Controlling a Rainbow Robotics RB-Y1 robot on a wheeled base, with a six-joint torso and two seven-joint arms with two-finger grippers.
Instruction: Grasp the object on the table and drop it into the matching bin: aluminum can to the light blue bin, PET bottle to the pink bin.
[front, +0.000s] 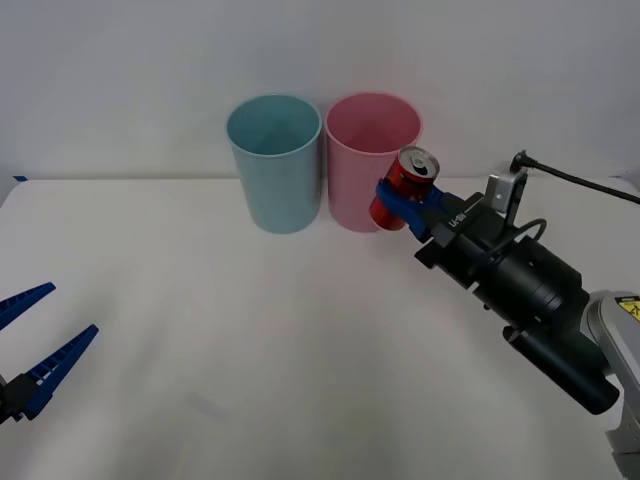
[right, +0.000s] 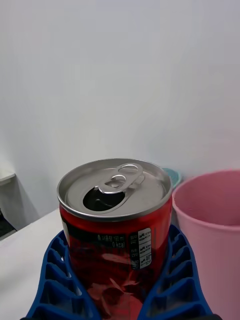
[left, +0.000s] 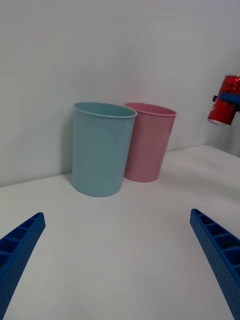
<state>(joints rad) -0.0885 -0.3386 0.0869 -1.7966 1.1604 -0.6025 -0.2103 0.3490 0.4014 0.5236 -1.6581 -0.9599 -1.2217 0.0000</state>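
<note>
- While my right claw (front: 408, 203) pinches the red can (front: 404, 187) off the table (front: 250, 340), it hangs tilted beside the pink bin (front: 365, 165).
- Blue bin (front: 275, 165) touches the pink one.
- My left claw (front: 38, 345) rests spread, well apart.

My right gripper (front: 408, 203) with the can (front: 404, 187) hangs off the table (front: 200, 330), just beside the pink bin (front: 370, 160). Pink bin stands between me and the blue bin (front: 274, 162); the two bins touch, no gap to pass. Both mouths open above. Wide bare table in front; left gripper (front: 35, 345) spread, well apart.
</note>
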